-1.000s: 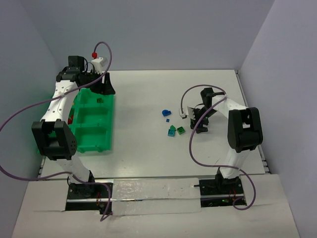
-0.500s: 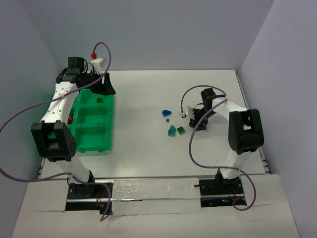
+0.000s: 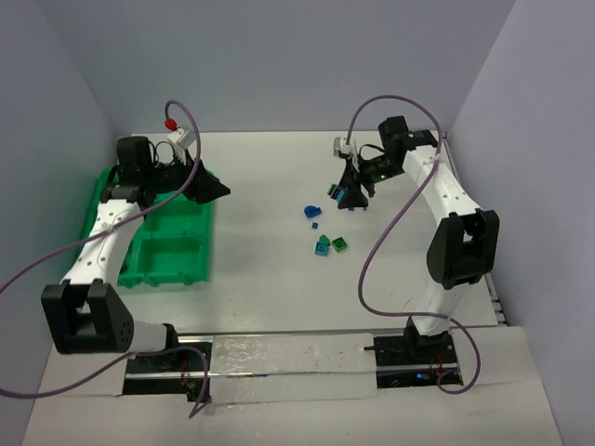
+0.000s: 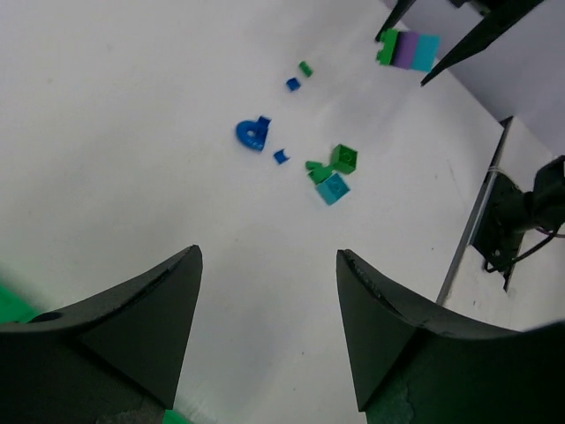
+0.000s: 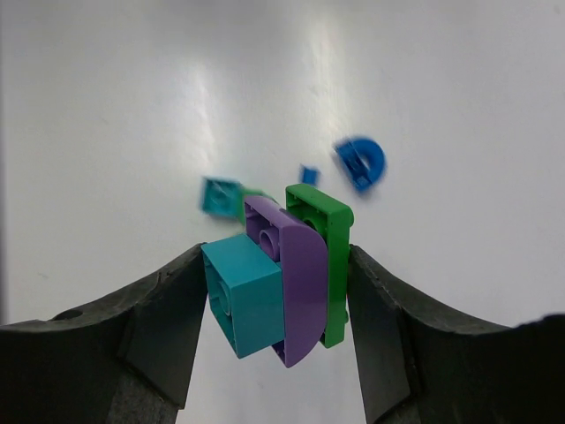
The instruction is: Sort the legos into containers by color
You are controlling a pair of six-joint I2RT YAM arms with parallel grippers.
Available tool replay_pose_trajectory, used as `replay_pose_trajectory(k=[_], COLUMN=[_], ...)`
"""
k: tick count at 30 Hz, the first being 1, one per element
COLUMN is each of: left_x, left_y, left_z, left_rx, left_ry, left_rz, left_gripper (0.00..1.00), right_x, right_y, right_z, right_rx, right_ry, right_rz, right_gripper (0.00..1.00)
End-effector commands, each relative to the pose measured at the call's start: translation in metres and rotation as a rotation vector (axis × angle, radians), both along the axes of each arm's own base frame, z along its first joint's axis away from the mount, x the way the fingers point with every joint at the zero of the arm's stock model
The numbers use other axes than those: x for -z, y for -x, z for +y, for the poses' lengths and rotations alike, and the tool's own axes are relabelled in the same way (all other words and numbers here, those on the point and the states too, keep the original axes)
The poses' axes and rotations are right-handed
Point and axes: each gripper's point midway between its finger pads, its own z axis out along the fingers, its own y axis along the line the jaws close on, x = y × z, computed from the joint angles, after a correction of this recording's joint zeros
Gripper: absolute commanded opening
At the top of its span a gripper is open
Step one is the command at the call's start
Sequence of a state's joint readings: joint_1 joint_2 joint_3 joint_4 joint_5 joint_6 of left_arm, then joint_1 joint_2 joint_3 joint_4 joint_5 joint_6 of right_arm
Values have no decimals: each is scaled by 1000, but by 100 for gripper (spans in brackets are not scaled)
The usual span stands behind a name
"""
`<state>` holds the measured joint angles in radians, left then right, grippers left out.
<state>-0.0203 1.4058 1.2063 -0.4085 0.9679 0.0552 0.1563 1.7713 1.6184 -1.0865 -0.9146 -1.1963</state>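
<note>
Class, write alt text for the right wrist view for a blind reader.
The right gripper pinches a lego cluster, a teal brick, a purple piece and a green plate side by side, above the white table. Blurred below lie a rounded blue lego, a tiny blue one and a teal one.

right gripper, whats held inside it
The right gripper clamps three stacked legos: teal brick, purple piece, green plate. Their outer faces are covered by the fingers.

Seven loose legos point(image 4: 252, 134), perhaps, three more in a stack point(image 5: 300, 283), one tray point(image 3: 181, 246).
</note>
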Motion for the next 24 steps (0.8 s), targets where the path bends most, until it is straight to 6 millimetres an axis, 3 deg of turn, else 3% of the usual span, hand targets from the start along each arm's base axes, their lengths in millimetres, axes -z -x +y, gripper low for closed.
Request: replay_pose_trajectory(k=[1,7,11,17,24], left_x=[-58,-66,-60,-65,-63], left_y=[16,51,76,99,126], left_z=[-25,-70,-103,-131,-144], left_rx=[148,391,553,681,798], left_ry=[112,-44,-55,-25,-29], left_rz=[-271,-545,-590,-628,-670], left_gripper=[72,71,71,71,71], right_x=[-33,-56,-63,-74,-84], right_y=[55,87,103,126,132], right_z=[42,76,91,107,113], right_rx=[-37,-113,-160,-220,-236], right_ry=[-243,-360,-373,-380,-393], right_rz=[393,574,610,640,668], right_gripper=[21,20,20,20,20])
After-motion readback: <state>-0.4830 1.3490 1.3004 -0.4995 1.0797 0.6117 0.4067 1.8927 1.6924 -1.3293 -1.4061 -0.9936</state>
